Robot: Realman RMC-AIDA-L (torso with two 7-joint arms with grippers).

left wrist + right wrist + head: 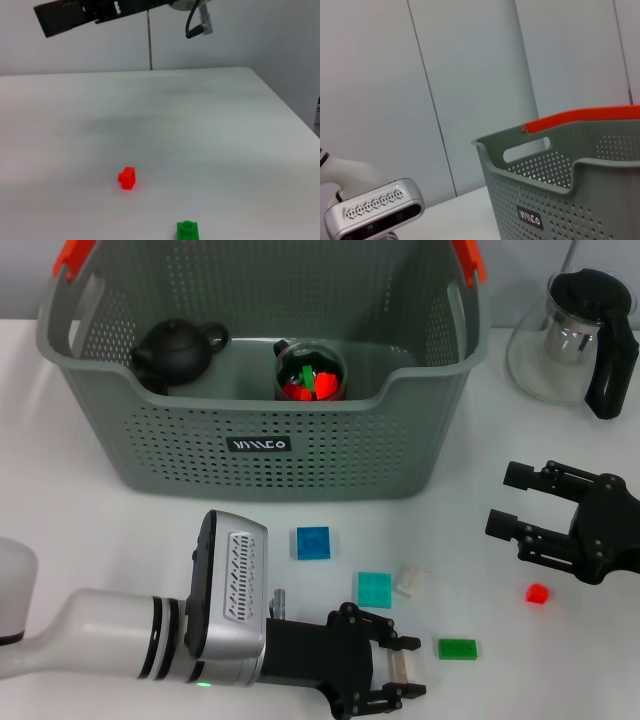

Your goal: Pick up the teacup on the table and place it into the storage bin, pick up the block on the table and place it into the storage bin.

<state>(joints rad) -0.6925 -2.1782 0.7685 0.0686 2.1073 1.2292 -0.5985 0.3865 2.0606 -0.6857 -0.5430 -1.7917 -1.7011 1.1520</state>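
Hovering open-jawed low by the green block [457,648], the left gripper [400,672] seemed set for block-picking; next, closing in. Right gripper [518,525] waited spread near the red block [537,593]; storage bin [180,455] behind.

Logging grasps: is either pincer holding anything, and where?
Nothing is held: the left pincer and right pincer are both open, above the table.

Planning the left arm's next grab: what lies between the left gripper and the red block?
In the head view, the green block lies on the table between the left gripper and the red block; the rest of that gap is bare table. The right gripper hovers open, just beyond.
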